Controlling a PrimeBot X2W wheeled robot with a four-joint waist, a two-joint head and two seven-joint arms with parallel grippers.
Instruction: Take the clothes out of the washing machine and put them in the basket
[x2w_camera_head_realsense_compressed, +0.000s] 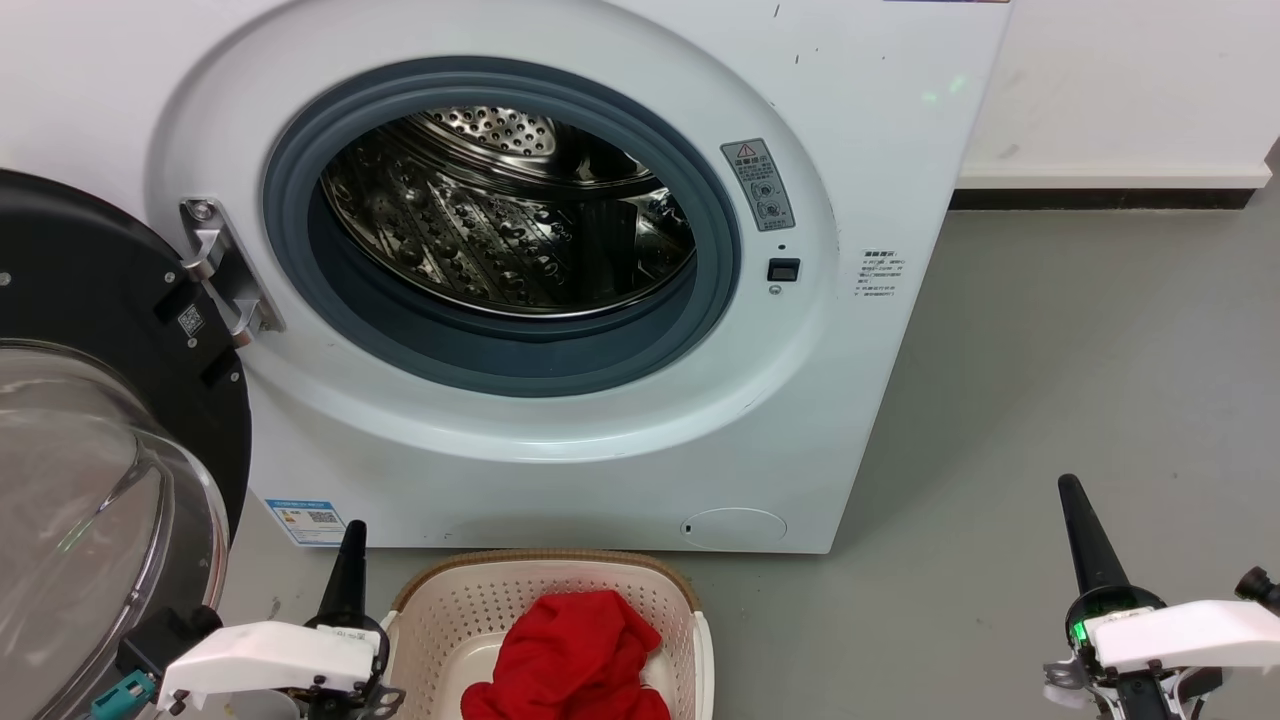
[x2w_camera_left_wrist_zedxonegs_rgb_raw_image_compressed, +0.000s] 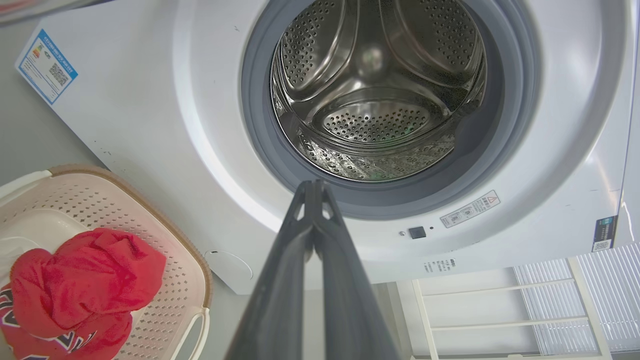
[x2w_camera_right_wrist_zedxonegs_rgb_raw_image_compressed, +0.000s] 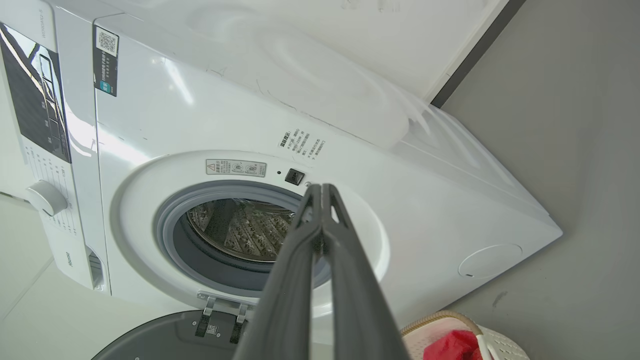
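Apparently no garment left in drum (x2w_camera_head_realsense_compressed: 510, 230) of washing machine (x2w_camera_head_realsense_compressed: 620, 470); red clothes (x2w_camera_head_realsense_compressed: 575, 650) heaped in basket (x2w_camera_head_realsense_compressed: 545, 558), on floor (x2w_camera_head_realsense_compressed: 1050, 350) just before it. Left end effector (x2w_camera_head_realsense_compressed: 350, 535) and right end effector (x2w_camera_head_realsense_compressed: 1072, 495) pressed together, gripping nothing. Advice: inspect drum low front behind grey ring (x2w_camera_head_realsense_compressed: 500, 355) before stopping.

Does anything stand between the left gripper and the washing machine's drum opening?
Nothing visible does. The door is swung open to the side, the left gripper faces the bare drum, and red clothes lie in the basket.
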